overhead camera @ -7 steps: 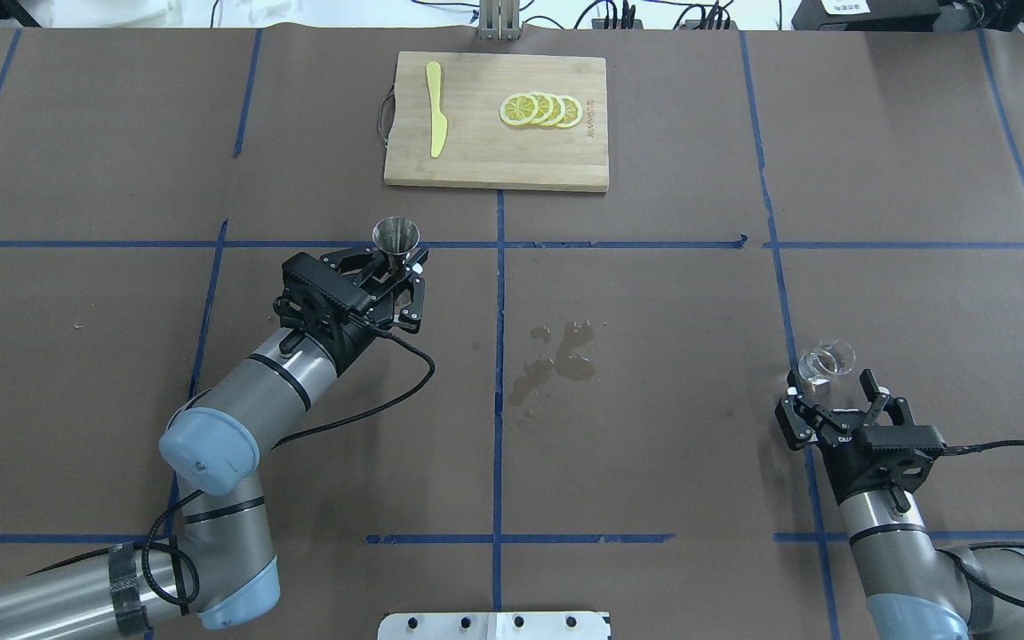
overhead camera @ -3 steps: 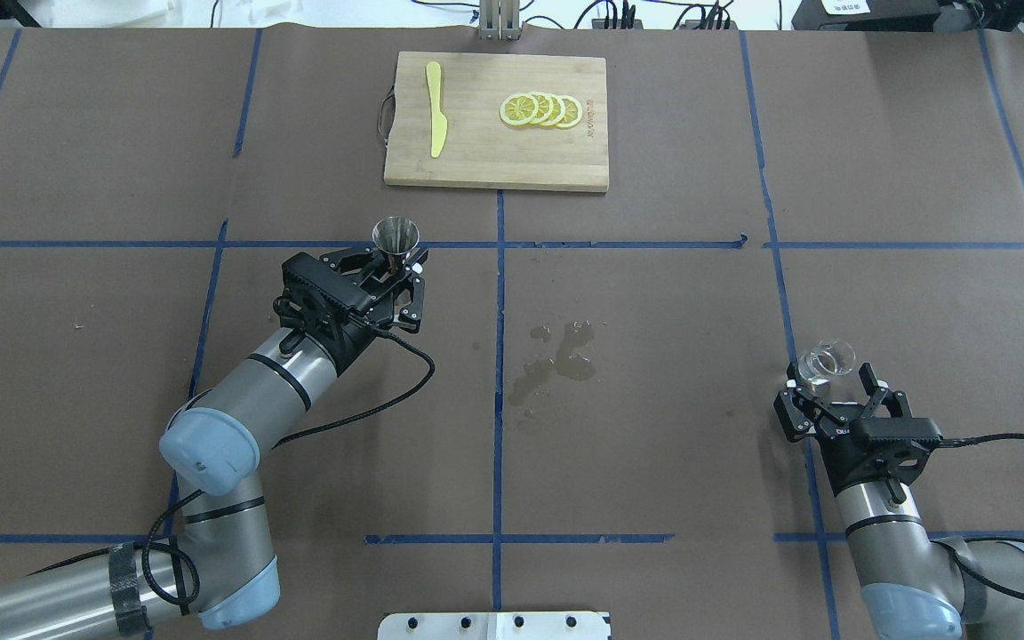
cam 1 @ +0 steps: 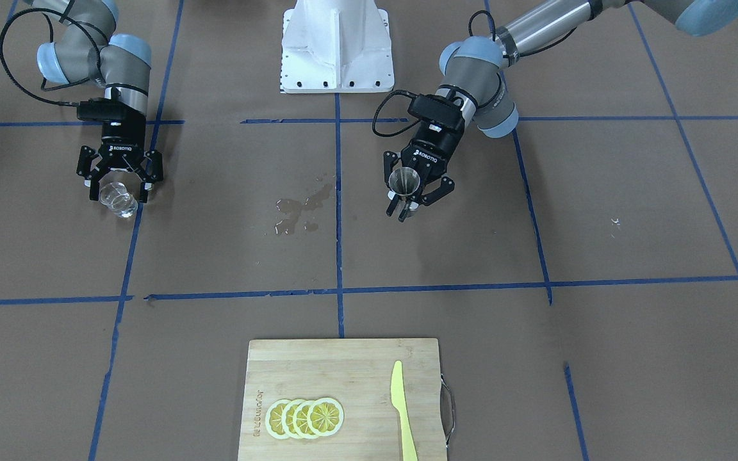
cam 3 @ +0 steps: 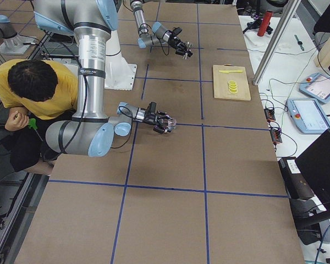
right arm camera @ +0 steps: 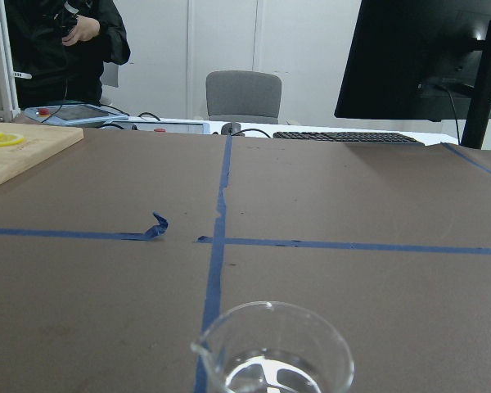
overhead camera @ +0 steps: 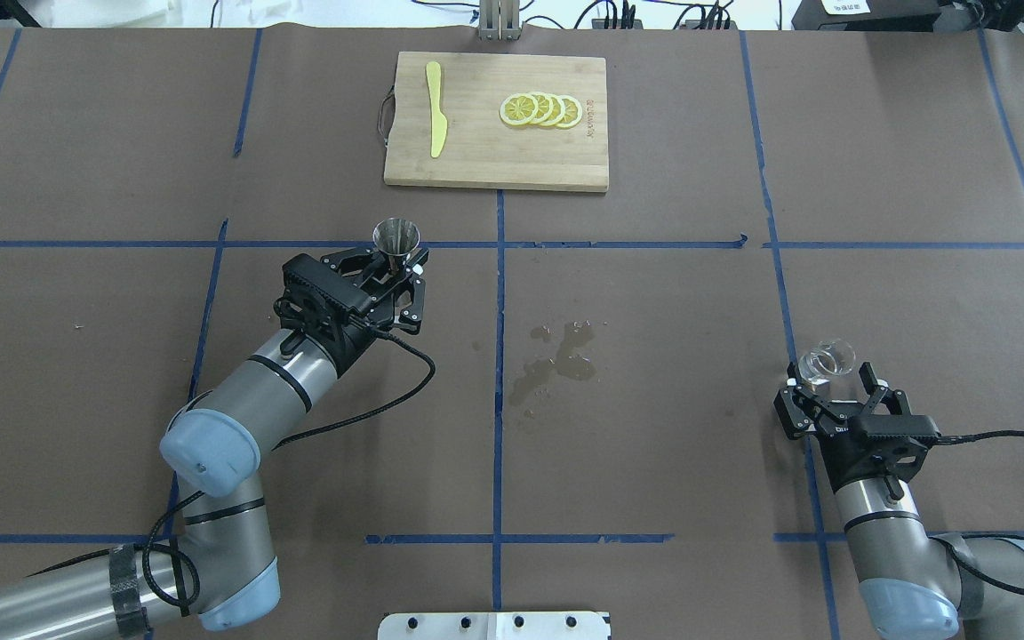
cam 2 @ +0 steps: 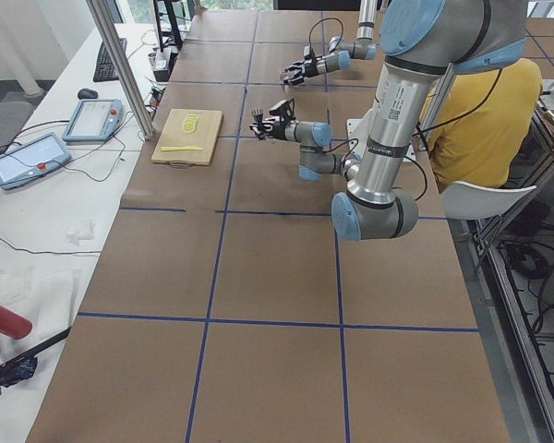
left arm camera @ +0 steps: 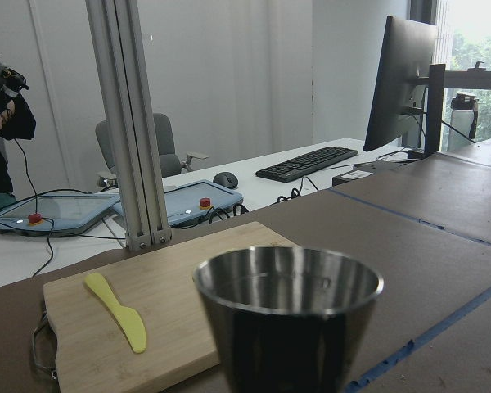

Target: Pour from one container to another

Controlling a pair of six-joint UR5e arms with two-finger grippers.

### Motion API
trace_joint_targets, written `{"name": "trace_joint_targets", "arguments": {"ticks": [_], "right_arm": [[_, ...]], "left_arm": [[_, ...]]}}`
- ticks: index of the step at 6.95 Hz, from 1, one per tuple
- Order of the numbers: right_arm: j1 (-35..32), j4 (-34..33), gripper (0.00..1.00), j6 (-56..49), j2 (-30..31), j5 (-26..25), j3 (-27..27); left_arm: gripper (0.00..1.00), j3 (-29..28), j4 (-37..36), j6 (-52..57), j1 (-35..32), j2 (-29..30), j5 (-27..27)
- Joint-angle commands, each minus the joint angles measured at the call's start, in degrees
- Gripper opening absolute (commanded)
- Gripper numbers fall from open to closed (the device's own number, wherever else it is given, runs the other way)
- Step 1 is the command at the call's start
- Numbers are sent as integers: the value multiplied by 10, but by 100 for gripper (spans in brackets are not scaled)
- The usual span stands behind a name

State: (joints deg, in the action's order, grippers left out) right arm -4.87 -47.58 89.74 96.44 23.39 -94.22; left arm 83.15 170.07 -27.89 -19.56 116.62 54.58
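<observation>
Grasp step in hand, by look of it. Clear cup (overhead camera: 828,362) on table (overhead camera: 654,444), 4 o'clock from puddle (overhead camera: 556,356); right claw (overhead camera: 829,381) wide open, fingers flanking cup, gripping nothing. At 10 o'clock, left claw (overhead camera: 395,268) clamped on jigger (overhead camera: 396,236) below rim, mouth up. Next move likely: close on cup, lift, carry to jigger, tip slowly.

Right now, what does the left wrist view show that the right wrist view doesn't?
Only the left wrist view: the shiny steel jigger up close, and a yellow plastic knife. Only the right wrist view: the clear glass cup with a pouring lip, and yellow lemon slices. Both: the wooden cutting board, the brown paper-covered table with blue tape lines, a keyboard and a dark monitor beyond.
</observation>
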Motion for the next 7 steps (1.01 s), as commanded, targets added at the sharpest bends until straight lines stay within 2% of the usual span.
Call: {"name": "trace_joint_targets", "arguments": {"ticks": [1,7], "right_arm": [[-3,0,98,0,-4,6,4],[-8,-1,96,-11,-8,6,10]], "left_arm": [[0,0,0,0,0,-1,-1],[0,-1,0,1,2,-1,-1]]}}
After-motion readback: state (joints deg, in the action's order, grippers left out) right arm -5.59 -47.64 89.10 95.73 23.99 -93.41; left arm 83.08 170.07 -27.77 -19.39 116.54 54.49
